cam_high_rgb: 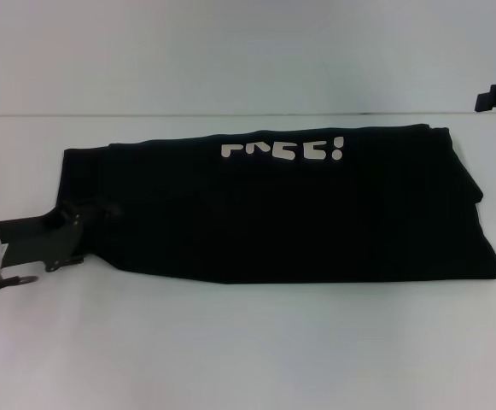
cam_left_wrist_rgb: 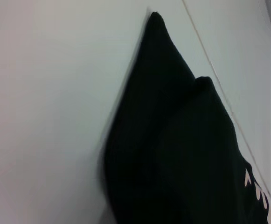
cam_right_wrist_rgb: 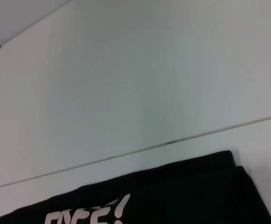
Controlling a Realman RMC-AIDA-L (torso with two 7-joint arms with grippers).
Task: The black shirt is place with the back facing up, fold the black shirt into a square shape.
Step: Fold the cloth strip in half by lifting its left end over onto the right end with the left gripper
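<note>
Tabletop (cam_high_rgb: pixel 248 342), white and wide, fills the head view and carries everything. The black shirt (cam_high_rgb: pixel 273 205) lies across its middle as a long folded band running left to right, with white "FREE!" lettering (cam_high_rgb: pixel 283 150) showing along its far edge, the tops of the letters partly hidden. The shirt's right end shows layered folded edges. The left gripper (cam_high_rgb: pixel 90 213) reaches in low from the left and sits at the shirt's left end; black against black, I cannot tell how far its fingers are parted or whether they hold cloth. The right gripper just shows at the top-right edge of the head view.
</note>
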